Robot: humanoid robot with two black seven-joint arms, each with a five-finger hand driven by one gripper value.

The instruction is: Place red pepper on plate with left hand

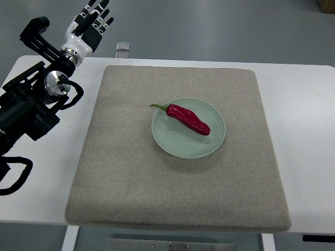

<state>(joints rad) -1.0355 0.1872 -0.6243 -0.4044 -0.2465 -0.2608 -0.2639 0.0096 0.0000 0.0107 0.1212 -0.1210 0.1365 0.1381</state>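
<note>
A red pepper (189, 119) with a green stem lies on a pale green plate (172, 140) near the middle of a grey mat. My left hand (93, 22) is far from it, at the upper left beyond the table's back edge. Its fingers are relaxed and straight and hold nothing. The left arm comes in from the left edge over the white table. The right arm does not show.
The grey mat (131, 172) covers most of the white table (303, 130). A small clear object (122, 48) sits at the table's back edge near the left hand. Black cables (13, 175) loop at the left edge.
</note>
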